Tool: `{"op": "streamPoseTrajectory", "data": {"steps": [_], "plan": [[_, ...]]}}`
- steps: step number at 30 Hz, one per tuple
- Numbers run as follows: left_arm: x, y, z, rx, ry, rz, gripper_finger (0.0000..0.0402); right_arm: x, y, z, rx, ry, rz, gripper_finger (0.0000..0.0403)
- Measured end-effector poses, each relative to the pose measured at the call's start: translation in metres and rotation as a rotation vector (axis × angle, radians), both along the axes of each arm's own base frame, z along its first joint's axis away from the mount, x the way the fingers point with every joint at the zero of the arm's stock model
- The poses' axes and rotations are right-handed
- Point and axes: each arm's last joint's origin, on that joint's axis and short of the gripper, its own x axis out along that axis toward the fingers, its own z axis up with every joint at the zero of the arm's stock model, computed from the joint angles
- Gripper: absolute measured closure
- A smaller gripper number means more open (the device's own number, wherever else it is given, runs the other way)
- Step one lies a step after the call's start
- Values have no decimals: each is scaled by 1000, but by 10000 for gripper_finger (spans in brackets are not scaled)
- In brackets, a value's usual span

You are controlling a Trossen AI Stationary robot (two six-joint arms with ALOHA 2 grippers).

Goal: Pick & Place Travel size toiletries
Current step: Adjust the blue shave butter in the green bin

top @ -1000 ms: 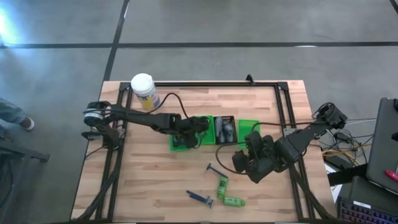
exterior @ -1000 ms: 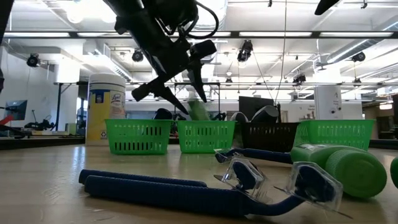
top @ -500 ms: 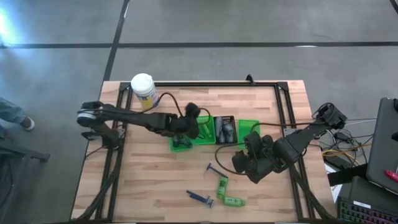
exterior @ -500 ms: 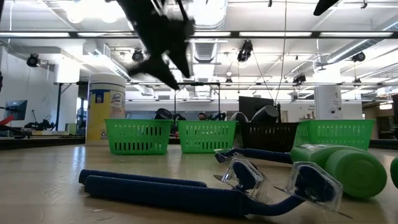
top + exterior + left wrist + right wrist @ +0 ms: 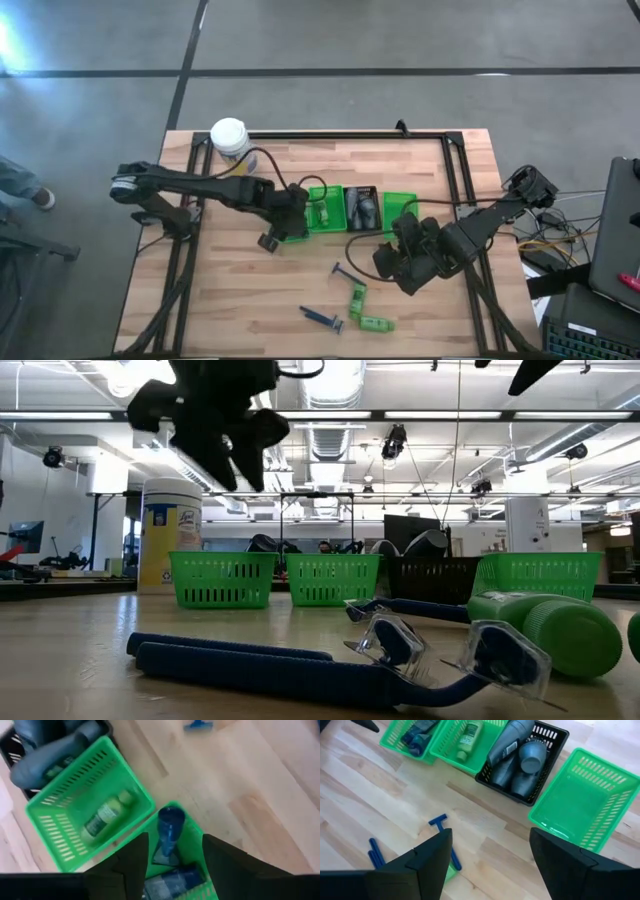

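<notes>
Toiletries: green bottle (image 5: 106,813) in second green basket (image 5: 55,820); blue razors (image 5: 169,832) in end basket under my left gripper (image 5: 174,851), fingers spread, empty. My right gripper (image 5: 487,854) waits, spread.

Left arm stretched from the left side toward the middle, left end effector (image 5: 272,236) raised in the air with both fingers (image 5: 135,862) parted and empty; right arm bent in from the right side, right end effector (image 5: 385,263) also hanging with fingers (image 5: 432,857) apart, empty.
</notes>
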Motion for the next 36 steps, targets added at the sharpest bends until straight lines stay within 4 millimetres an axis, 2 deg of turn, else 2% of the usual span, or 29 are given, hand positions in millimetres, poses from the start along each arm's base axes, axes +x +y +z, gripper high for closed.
{"op": "streamPoseTrajectory", "data": {"steps": [6,11,19,25,29,36], "plan": [[1,-1,-29,-9,-47,0,211,1,1,-9,15,6,0,160],[4,0,-35,1,-115,19,211,2,2,-13,26,0,-24,167],[2,0,-43,-6,-97,26,210,2,1,-13,16,1,-20,144],[6,3,-44,-4,-125,31,170,5,-5,-13,4,9,-18,130],[10,3,-53,1,-96,26,142,7,-8,-13,-2,15,-19,123],[12,2,-58,-1,-79,14,145,8,-10,-13,0,19,-17,122]]}}
